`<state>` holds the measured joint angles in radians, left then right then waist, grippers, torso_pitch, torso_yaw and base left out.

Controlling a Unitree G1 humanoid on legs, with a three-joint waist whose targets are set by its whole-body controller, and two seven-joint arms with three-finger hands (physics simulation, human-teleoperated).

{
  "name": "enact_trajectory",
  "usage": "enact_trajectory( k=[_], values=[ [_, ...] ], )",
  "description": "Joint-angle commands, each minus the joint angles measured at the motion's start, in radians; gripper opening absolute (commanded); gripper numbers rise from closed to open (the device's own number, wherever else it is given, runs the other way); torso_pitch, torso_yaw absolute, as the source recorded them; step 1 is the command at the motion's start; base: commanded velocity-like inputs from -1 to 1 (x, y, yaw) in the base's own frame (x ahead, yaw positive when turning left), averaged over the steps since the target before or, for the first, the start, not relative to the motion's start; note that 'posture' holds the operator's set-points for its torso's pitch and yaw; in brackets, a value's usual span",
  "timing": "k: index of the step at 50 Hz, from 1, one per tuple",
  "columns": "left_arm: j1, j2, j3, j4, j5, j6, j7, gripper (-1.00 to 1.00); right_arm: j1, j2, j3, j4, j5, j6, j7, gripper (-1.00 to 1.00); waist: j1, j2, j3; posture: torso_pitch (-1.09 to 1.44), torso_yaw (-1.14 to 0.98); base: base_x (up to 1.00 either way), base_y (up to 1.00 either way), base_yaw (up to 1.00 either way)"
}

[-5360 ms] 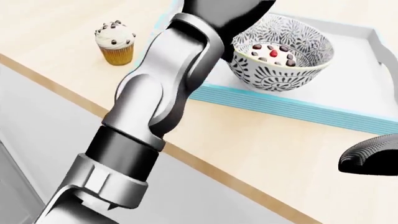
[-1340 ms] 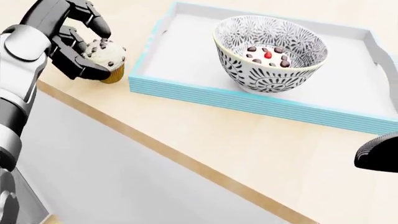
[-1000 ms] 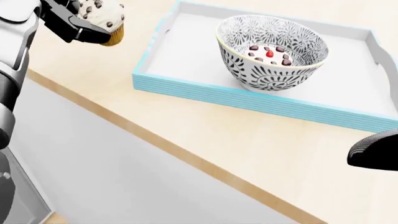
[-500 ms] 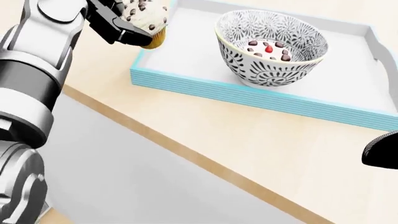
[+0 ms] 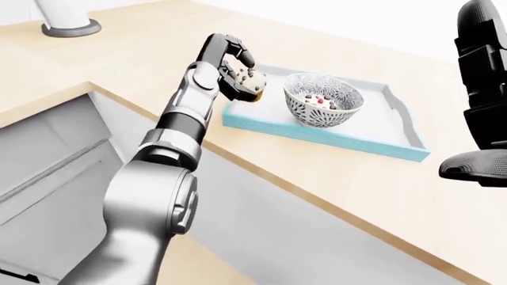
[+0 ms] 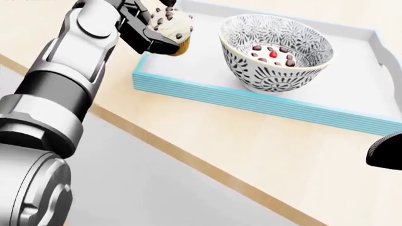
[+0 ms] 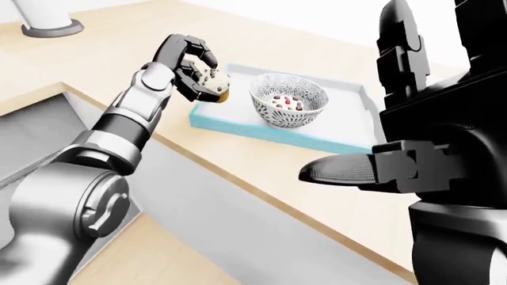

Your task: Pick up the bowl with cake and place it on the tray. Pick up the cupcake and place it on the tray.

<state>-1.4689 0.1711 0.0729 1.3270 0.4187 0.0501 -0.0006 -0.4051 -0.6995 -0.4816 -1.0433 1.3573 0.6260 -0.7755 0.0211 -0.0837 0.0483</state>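
**Cupcake held over the tray's left end**

The left hand [image 6: 147, 28] fingers [image 6: 154, 40] are pinching the cupcake [image 6: 173, 29], holding it clear of the bench [image 6: 251, 155] above the left edge of the tray [image 6: 207, 92]. The bowl with cake [image 6: 274, 52] is sitting inside the tray, just right of the cupcake. The right hand [image 7: 396, 160] is hanging well right of the tray, fingers spread, gripping nothing

Bowl [image 6: 274, 51] on tray [image 6: 352, 120]; cupcake [image 6: 171, 28] over tray's left edge

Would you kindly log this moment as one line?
left hand: holds chocolate-chip frosted cupcake | above light-blue tray edge | patterned bowl: on tray
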Motion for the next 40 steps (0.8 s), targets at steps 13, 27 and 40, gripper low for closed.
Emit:
enact_trajectory(
  k=[13, 27, 40],
  values=[
    [-0.019, -0.022, -0.012, -0.037, 0.020, -0.038, 0.033, -0.60, -0.008, -0.012, -0.023, -0.001, -0.010, -0.026, 0.005, 1.00, 0.000, -0.004, -0.026, 0.00, 0.00, 0.00, 0.00, 0.00],
    [-0.003, -0.033, -0.010, -0.034, 0.030, -0.046, 0.046, -0.18, 0.004, -0.011, -0.032, -0.004, -0.008, -0.035, 0.007, 1.00, 0.001, -0.005, -0.026, 0.00, 0.00, 0.00, 0.00, 0.00],
    [0.035, -0.048, -0.010, -0.032, 0.029, -0.069, 0.057, -0.05, 0.006, -0.020, -0.041, -0.001, 0.001, -0.042, 0.000, 1.00, 0.001, -0.005, -0.027, 0.00, 0.00, 0.00, 0.00, 0.00]
  ],
)
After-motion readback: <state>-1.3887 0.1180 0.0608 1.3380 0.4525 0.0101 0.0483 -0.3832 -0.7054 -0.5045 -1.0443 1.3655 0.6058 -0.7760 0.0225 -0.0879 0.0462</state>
